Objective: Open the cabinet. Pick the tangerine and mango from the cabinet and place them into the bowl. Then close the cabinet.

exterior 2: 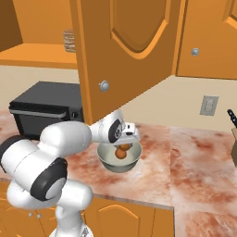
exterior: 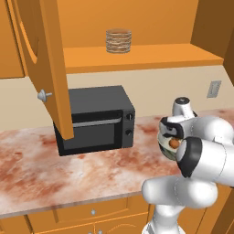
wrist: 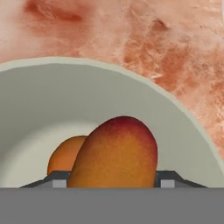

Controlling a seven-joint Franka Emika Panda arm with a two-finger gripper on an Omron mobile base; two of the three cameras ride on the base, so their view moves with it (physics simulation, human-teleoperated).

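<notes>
I have the claw (exterior 2: 124,144) down over the round, deep, pale grey-green bowl (exterior 2: 107,163), which stands on the mottled reddish stone tabletop (exterior 2: 194,157) just right of the black microwave (exterior: 93,119). Between the dark fingertips (wrist: 167,177) sits the reddish-orange rounded mango (wrist: 116,153); the jaws flank it closely, so I judge it gripped rather than let go, though contact is hard to confirm. The small plain orange tangerine (wrist: 65,154) already lies in the bowl, touching the mango's side. The large orange wooden wall cabinet (exterior: 141,57) stands open, its arched door (exterior 2: 121,51) swung out above the arm, and a ribbed brownish cylinder (exterior: 119,41) remains on its shelf. So I'm at placing the second fruit. Next I should release, lift straight up clear of the rim, then reach for the door to swing it closed.
</notes>
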